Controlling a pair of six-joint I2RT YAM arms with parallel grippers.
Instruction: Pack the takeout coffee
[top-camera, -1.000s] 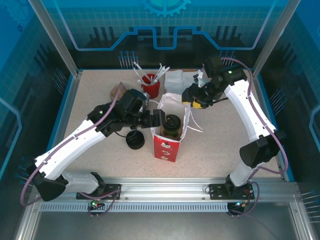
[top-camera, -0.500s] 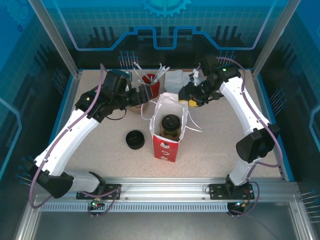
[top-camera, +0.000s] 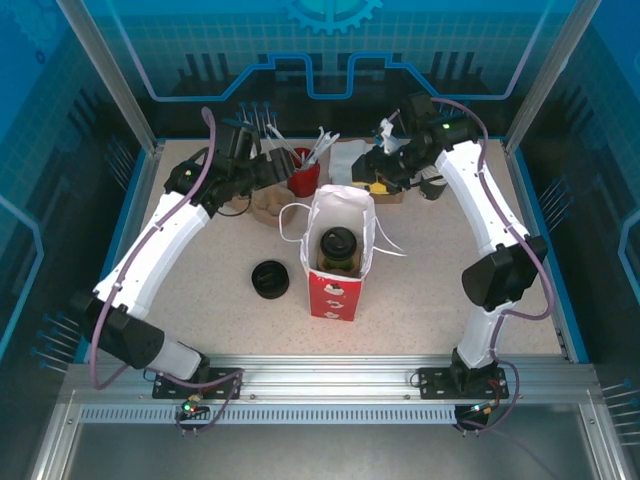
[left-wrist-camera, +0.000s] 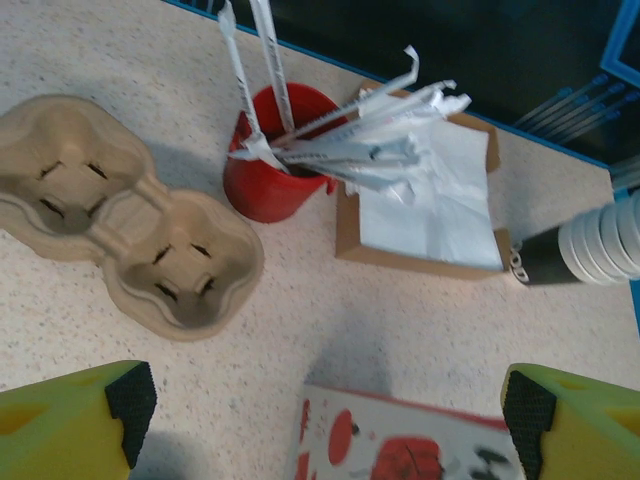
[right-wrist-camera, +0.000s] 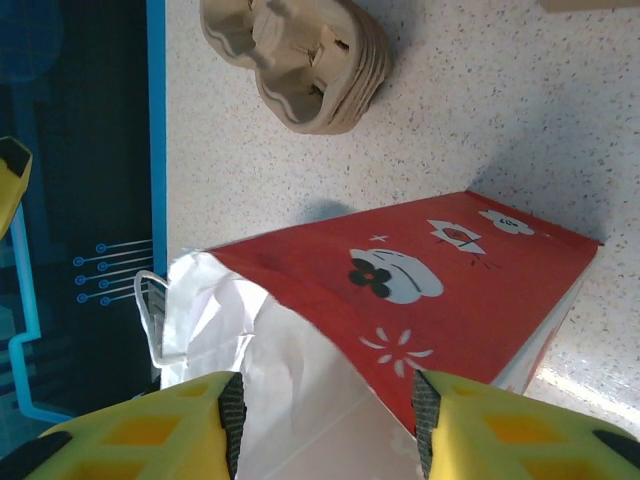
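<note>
My left gripper (top-camera: 283, 172) hangs with its jaws spread wide and nothing between them. In its wrist view, my left gripper (left-wrist-camera: 320, 400) looks down on bare speckled table (left-wrist-camera: 300, 330), with the pulp cup carrier (left-wrist-camera: 130, 235) just beyond on the left. Touching that carrier is a red cup (left-wrist-camera: 265, 170) stuffed with paper-wrapped straws (left-wrist-camera: 350, 135). Beside the cup is a brown box of white napkins (left-wrist-camera: 420, 215), and a stack of cups (left-wrist-camera: 590, 245) stands upright further right. My right gripper (top-camera: 385, 180) is about half open above the far rim of the red-and-white paper bag (top-camera: 335, 285). In its wrist view, my right gripper (right-wrist-camera: 328, 415) has the bag's white upper edge (right-wrist-camera: 250, 330) showing between the pads. I cannot tell whether either pad touches the paper. The takeout coffee (top-camera: 339, 245) stands upright inside the open bag, black lid up, at the middle of the table. A low stack of black lids (top-camera: 270, 278) sits just left of the bag.
</note>
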